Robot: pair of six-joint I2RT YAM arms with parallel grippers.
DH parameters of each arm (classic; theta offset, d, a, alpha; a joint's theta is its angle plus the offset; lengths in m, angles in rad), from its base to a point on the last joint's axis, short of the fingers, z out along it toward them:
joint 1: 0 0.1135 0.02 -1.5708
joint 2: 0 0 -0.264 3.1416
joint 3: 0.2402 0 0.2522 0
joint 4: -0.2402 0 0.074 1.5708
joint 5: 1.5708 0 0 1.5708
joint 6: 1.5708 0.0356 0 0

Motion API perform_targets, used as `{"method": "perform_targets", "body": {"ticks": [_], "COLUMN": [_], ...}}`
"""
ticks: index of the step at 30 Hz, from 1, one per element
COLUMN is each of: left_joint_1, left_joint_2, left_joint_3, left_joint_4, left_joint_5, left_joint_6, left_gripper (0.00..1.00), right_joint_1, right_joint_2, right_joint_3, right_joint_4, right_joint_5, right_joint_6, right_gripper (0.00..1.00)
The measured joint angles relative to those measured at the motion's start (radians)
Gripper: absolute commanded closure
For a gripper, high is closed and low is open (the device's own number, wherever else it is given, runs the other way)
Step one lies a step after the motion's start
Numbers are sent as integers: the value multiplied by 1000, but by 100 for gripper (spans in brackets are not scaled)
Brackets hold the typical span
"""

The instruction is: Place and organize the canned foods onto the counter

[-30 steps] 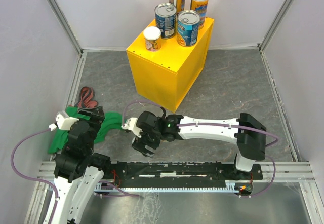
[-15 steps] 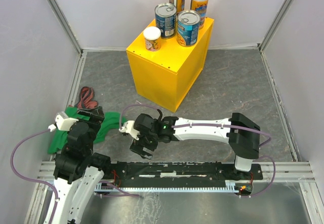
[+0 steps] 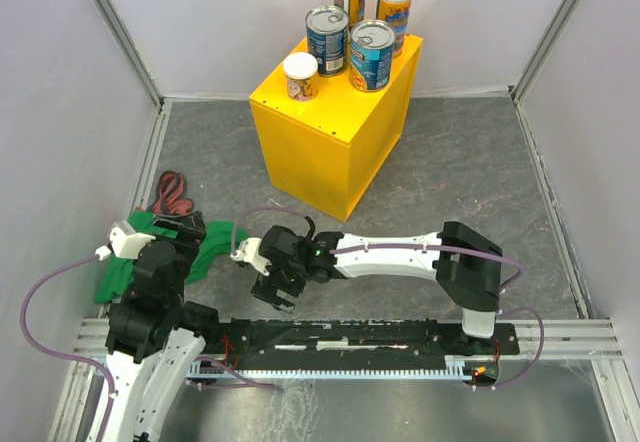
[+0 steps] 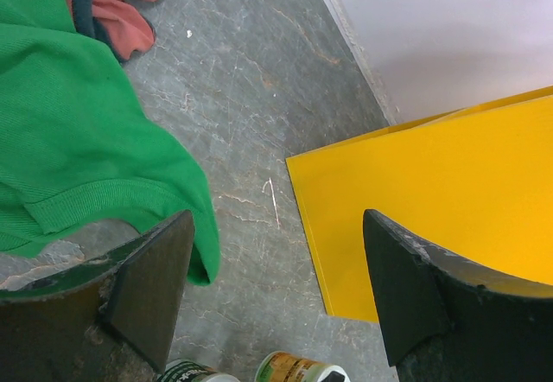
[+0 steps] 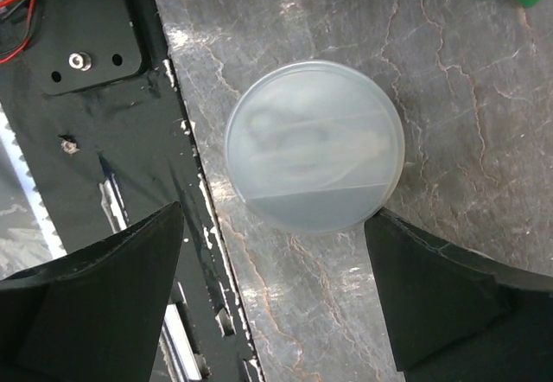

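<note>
Overhead, downward wrist close-ups; shared counter (image 3: 320,162)

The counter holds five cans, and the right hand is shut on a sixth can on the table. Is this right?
Not quite. The counter part is right, but the right hand is open, not shut. The right wrist view shows its fingers wide apart on either side of the white-lidded can, clear of its lid.

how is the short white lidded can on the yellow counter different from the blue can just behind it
The short can is lower and narrower than the blue can. The short can has a white lid; the blue can has a bare silver top. The short can's label is pale, the blue can's mostly blue. Both stand upright on the counter.
</note>
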Motion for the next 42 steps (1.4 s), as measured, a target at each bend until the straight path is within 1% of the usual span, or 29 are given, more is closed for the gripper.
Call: {"method": "perform_targets", "body": {"ticks": [14,26,28,30,35,37,40,42], "left_joint_1": [0,0,0,0,0,0,0,0], "left_joint_2": [0,0,0,0,6,10,17,21], "left_joint_3": [0,0,0,0,0,0,0,0], "left_joint_4": [-5,-7,-7,-7,-7,-6,-5,-4], "left_joint_5": [0,-2,-2,-4,-4,-4,-4,-4], "left_joint_6": [0,0,0,0,0,0,0,0], "left_gripper": [15,15,15,14,14,14,14,14], "right_joint_1": [0,-1,-2,-4,-11,-15,-16,-16], "right_joint_2": [58,90,93,96,98,100,100,100], "right_joint_3": [23,36,36,36,36,36,36,36], "right_joint_4": [42,84,84,87,96,101,104,105], "right_joint_5": [48,54,54,54,51,49,49,49], "right_joint_6": [-10,-9,-9,-8,-5,-6,-6,-6], "right_gripper": [6,10,14,20,38,42,51,53]}}
